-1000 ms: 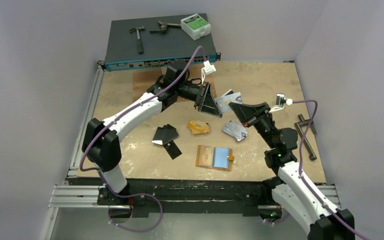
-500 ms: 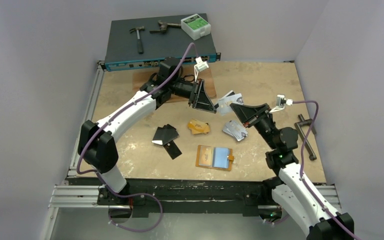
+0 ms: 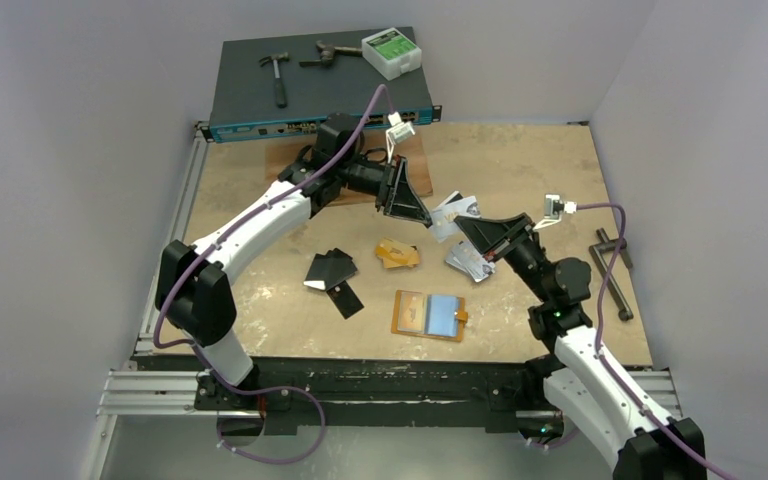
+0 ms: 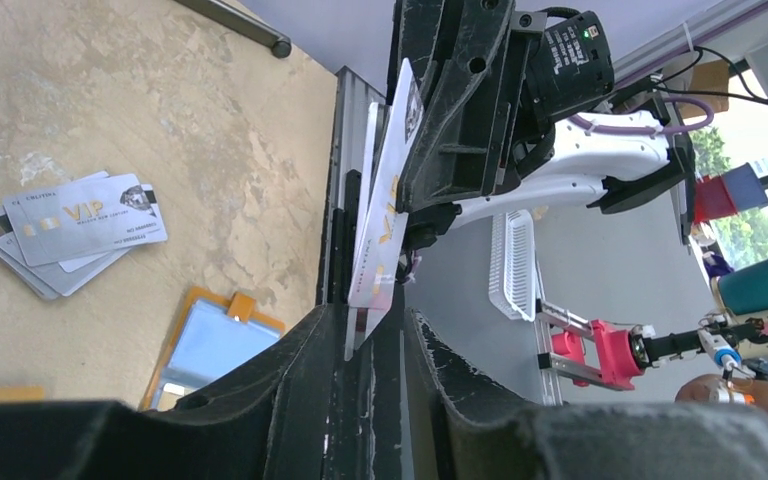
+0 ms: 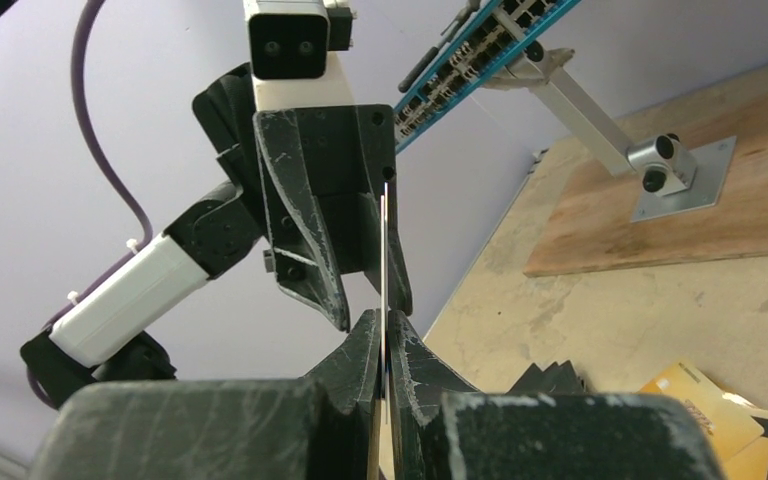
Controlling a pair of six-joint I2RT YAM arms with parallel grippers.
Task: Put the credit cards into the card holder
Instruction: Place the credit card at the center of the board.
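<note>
At the far edge of your tabletop [image 3: 520, 160] sits a dark network switch [image 3: 320, 95] with a blue front. On it you have a hammer [image 3: 276, 75], a second dark tool [image 3: 328, 53], possibly pliers, and a white box with a green label [image 3: 391, 52]. A wooden board [image 3: 282, 152] lies just in front of the switch and carries a metal bracket [image 5: 675, 165]. Near the right edge rests a dark metal handled tool [image 3: 617, 285].

I see the card holder [image 3: 430, 316] lying open and flat — beyond it a black pile [image 3: 333, 272], an orange-gold pile [image 3: 398, 253], a silvery pile [image 3: 468, 262] — and the raised silvery cards [image 3: 452, 212] held aloft.
</note>
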